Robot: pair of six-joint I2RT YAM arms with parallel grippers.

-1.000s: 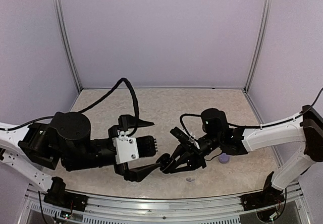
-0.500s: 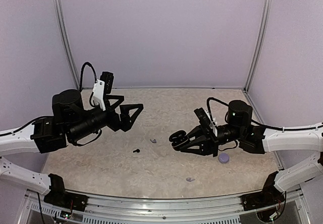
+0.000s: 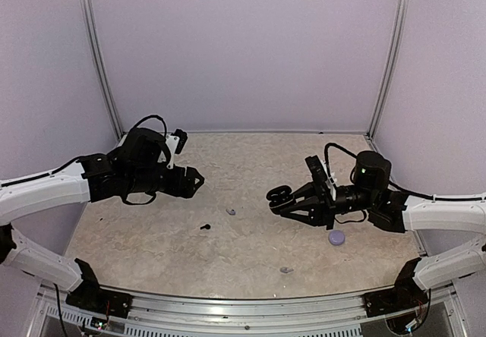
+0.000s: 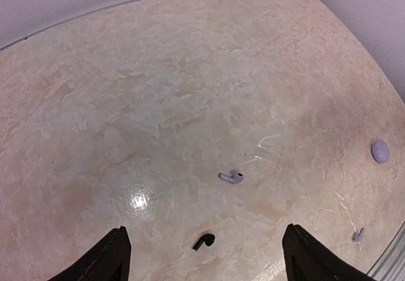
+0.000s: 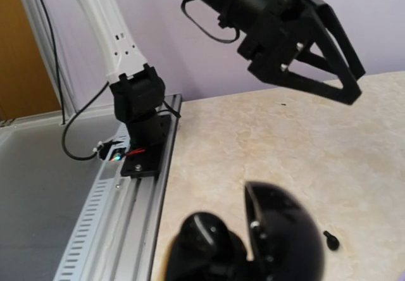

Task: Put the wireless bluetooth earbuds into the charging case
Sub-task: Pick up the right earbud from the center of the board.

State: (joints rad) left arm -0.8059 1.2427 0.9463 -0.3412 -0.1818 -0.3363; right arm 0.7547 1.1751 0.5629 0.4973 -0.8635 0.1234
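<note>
Marbled beige tabletop [image 3: 250, 162] | left gripper [image 3: 197, 179] spread wide, empty | black earbud [image 4: 204, 241] and two lavender earbuds [image 4: 231, 178] lie loose, stems plain only from left wrist | right gripper [image 3: 275, 200] clenched on glossy black charging case [image 5: 278, 237], clearest from right wrist

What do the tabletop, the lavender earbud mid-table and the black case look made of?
Tabletop: probably stone-look laminate or vinyl; marbled beige, lamp glare.
Lavender earbud: likely smooth moulded plastic; pale sheen.
Black case: seemingly glossy hard plastic; highlights on its rounded shell.
</note>
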